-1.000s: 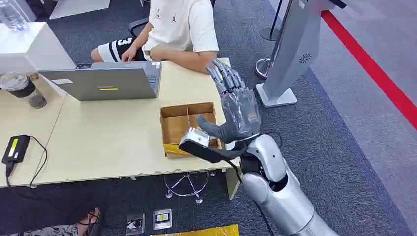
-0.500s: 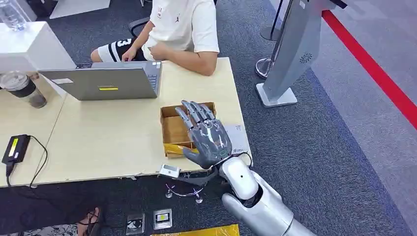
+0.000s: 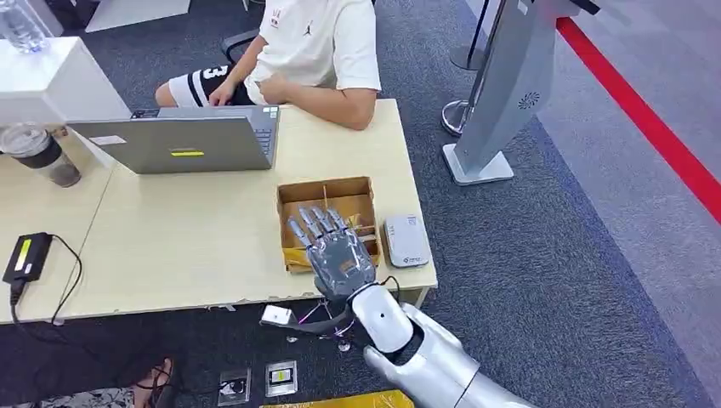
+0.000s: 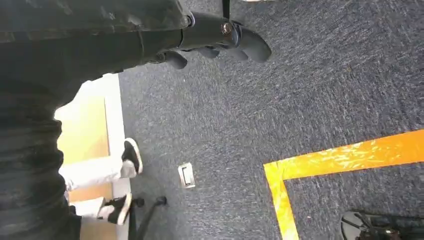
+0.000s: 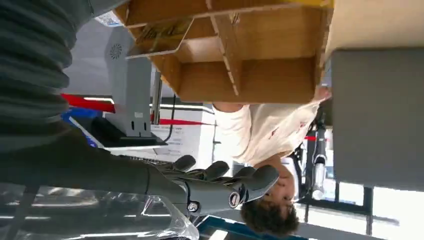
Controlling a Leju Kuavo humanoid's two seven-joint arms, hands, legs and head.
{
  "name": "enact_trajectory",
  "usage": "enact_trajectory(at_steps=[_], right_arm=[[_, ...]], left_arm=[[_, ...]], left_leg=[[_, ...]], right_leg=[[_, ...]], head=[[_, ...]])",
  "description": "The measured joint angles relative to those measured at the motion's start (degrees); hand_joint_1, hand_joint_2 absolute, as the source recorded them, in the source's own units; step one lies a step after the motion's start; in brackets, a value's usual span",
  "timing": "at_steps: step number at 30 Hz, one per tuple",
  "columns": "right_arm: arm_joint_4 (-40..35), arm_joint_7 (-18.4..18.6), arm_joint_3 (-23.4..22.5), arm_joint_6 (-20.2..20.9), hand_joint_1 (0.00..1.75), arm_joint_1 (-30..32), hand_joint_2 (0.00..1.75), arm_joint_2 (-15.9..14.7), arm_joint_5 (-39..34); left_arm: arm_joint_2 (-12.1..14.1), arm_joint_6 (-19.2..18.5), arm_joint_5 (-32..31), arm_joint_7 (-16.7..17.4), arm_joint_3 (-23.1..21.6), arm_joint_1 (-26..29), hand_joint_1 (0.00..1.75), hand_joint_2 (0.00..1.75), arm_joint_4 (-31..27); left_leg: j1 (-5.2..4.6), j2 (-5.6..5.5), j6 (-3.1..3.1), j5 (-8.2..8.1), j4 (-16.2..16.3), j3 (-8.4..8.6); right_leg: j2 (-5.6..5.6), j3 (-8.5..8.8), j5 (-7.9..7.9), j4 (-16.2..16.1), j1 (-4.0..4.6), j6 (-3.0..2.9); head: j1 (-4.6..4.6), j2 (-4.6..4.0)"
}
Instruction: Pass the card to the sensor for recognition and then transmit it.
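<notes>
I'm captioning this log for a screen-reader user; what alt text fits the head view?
The robot's grey right hand, fingers spread and empty, hovers over a divided brown cardboard box on a pale wooden table. A small white card sensor lies beside the box, and a person in a white shirt sits behind a grey laptop.

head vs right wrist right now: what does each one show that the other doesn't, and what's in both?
Head view alone: the white sensor pad beside the box, the tan table, a dark lidded cup and a black adapter.

Right wrist view alone: a card standing tilted in one box compartment, and the box's inner divider up close.

Both: the cardboard box, the laptop, the right hand empty with fingers apart, the seated person in white, and the grey kiosk stand.
</notes>
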Motion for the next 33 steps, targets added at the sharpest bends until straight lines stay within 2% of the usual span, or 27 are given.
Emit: enact_trajectory(at_steps=[14, 23, 33], right_arm=[[2.5, 0.5, 0.1, -0.3, 0.0, -0.1, 1.75, 0.2, 0.6], [3.8, 2.5, -1.4, -0.2, 0.0, -0.2, 1.75, -0.4, 0.6], [5.2, 3.2, -3.7, 0.4, 0.16, -1.3, 1.75, -0.6, -0.1]], left_arm=[[-0.1, -0.1, -0.2, 0.0, 0.0, 0.0, 0.0, 1.75, 0.0], [0.0, -1.4, -1.2, -0.6, 0.0, 0.0, 0.0, 1.75, 0.0], [0.0, -0.9, -1.0, -0.3, 0.0, 0.0, 0.0, 1.75, 0.0]], left_leg=[[0.0, 0.01, 0.0, 0.0, 0.0, 0.0], [0.0, 0.01, 0.0, 0.0, 0.0, 0.01], [0.0, 0.01, 0.0, 0.0, 0.0, 0.01]], right_leg=[[0.04, 0.0, 0.0, 0.0, 0.0, 0.0], [0.04, 0.0, 0.0, 0.0, 0.0, 0.0], [0.04, 0.0, 0.0, 0.0, 0.0, 0.0]], head=[[-0.02, 0.0], [-0.02, 0.0], [-0.02, 0.0]])
